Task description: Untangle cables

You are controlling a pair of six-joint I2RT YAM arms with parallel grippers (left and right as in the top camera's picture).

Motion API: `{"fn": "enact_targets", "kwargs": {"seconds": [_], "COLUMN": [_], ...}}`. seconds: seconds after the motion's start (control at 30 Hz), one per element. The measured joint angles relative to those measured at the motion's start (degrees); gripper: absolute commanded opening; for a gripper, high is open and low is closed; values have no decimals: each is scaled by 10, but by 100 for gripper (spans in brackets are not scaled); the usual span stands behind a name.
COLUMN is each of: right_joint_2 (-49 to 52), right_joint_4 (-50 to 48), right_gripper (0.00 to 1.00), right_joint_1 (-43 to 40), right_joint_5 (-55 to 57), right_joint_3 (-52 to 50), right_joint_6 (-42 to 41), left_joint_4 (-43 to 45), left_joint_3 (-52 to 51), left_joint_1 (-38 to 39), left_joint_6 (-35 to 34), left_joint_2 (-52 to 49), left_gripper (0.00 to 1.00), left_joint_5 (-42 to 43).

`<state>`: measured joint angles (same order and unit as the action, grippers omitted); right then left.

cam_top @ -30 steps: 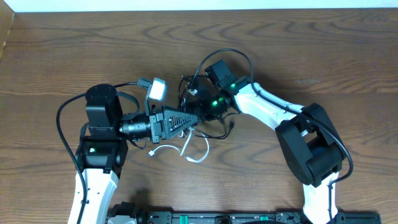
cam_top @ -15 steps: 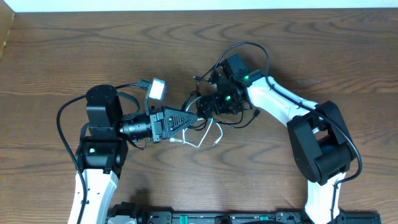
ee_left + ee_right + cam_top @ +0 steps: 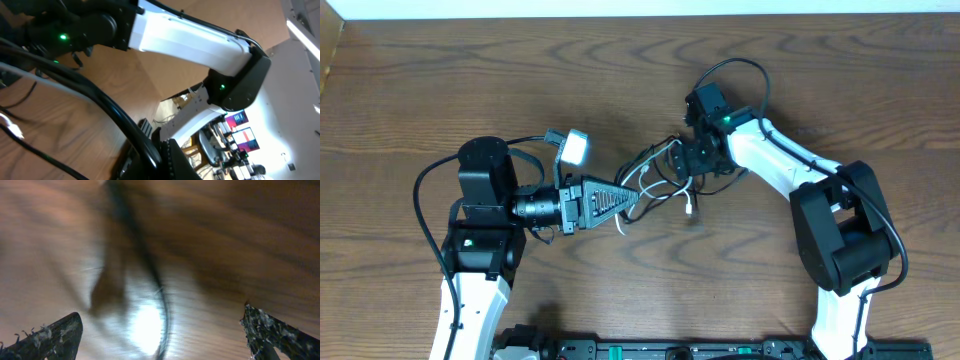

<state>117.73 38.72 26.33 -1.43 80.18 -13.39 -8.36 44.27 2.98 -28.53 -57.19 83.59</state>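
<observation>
– Cables first: where do they lie?

– Tangled on the wooden table, near its middle, between the two grippers. Several thin black cords loop over each other there, and the white cord winds through them, with one plug end lying on the wood just below the knot.

– Left gripper?

– It points to the right along the table, jaws closed to a narrow tip. The tip is at the left edge of the tangle and cords run right up to it. From overhead I cannot tell whether any strand is pinched between the jaws.

– Does its wrist camera help?

– Not much. It shows a thick black wire crossing the picture, thin cords low at the left, and the white link of the right arm beyond.

– And the right gripper?

– It is on the upper right side of the tangle, reaching down and to the left into it. In its own camera the fingers stand wide apart at the bottom corners. A blurred black cord runs over the wood in the space between them. Nothing is clamped.
</observation>
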Motion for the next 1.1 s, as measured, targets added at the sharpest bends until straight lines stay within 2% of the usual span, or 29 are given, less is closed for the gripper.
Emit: {"fn": "enact_targets", "kwargs": {"seconds": [0.5,1.1], "right_joint_2": [0,-4], "right_joint_4": [35,38], "right_gripper": [99,99], "right_joint_1": [-29,-167], "right_joint_5": [186,217], "right_joint_3": [0,-7], "right_joint_6": [3,4], "left_joint_4": [-4,-6], "left_joint_3": [0,0], "left_joint_1": [0,0], "left_joint_6": [0,0], "left_joint_2": [7,7], "left_gripper": [8,8], "left_joint_5": [21,21]}}
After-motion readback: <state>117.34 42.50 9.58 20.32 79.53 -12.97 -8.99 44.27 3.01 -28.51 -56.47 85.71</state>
